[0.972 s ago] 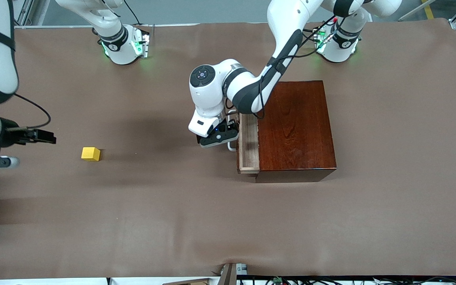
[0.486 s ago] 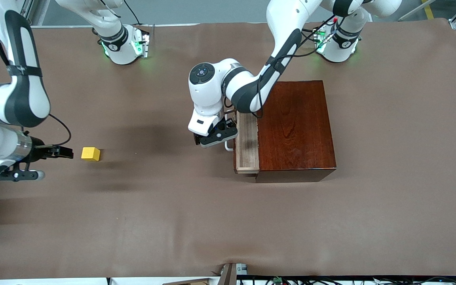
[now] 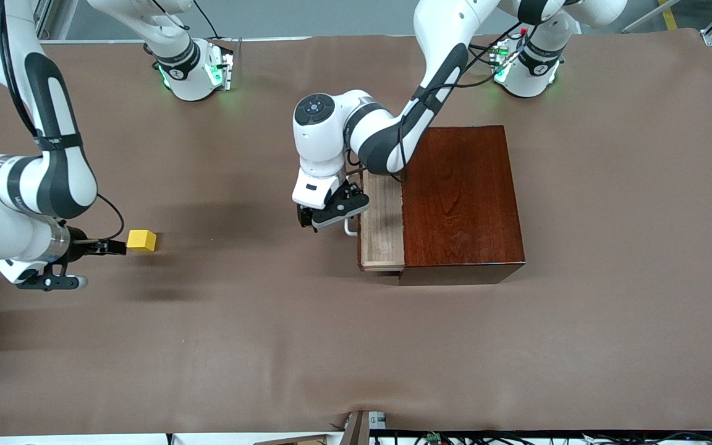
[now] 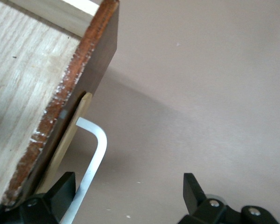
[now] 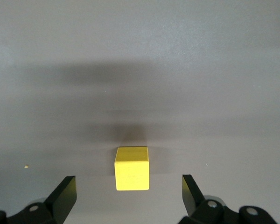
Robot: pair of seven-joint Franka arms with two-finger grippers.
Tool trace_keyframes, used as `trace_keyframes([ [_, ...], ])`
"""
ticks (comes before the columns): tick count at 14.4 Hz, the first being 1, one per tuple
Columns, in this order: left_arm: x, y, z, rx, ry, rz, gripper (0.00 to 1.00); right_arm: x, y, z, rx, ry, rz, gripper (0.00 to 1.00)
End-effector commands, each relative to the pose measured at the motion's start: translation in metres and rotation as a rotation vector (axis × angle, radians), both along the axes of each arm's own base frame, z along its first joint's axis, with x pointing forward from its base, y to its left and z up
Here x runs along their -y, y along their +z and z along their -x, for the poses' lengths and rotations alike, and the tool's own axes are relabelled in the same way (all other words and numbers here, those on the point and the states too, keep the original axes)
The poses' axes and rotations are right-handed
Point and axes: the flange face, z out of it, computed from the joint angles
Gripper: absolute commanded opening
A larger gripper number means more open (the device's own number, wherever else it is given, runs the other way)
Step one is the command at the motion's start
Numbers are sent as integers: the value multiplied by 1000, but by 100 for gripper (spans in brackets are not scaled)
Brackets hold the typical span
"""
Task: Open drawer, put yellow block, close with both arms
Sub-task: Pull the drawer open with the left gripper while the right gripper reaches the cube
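Front view: matte yellow block point(image 3: 141, 240) cube-shaped; right fingers point(image 5: 60, 196) spread, left fingers point(image 4: 60, 193) spread beside handle point(image 4: 91, 161)

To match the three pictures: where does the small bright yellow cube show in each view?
Front view: the small bright yellow cube lies on the brown table cover, toward the right arm's end, just ahead of the open right gripper.
Left wrist view: not in it.
Right wrist view: the cube sits low in the middle, ahead of the gripper.
Shared landmark: the brown table cover.
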Motion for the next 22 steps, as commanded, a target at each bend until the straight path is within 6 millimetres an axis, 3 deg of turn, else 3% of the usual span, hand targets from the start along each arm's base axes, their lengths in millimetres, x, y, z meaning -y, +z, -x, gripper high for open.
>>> trace_keyframes([
  [1,58,-1,43,2,44,221,100,2,-15,11,18,-5,-10,100],
  [5,59,1,44,3,53,229,100,6,-46,25,28,-14,-7,100],
  [8,55,25,43,8,58,210,100,7,-63,36,42,-13,-5,100],
  [10,52,24,45,-8,60,175,100,5,-69,40,39,-11,-5,100],
  [13,45,58,44,-10,65,162,100,4,-88,54,77,-8,1,100],
  [16,41,56,47,-29,69,120,100,1,-95,60,77,-5,0,98],
  [17,40,55,49,-40,72,99,100,1,-95,60,75,-7,0,84],
  [19,32,74,49,-55,82,76,100,0,-97,63,69,-6,0,58],
  [20,27,98,50,-52,85,84,100,0,-98,63,68,-6,-1,35],
  [21,18,130,51,-46,79,90,100,1,-98,63,68,-7,-1,19],
  [22,-2,149,40,-55,69,57,100,2,-98,63,68,-9,-1,18],
])
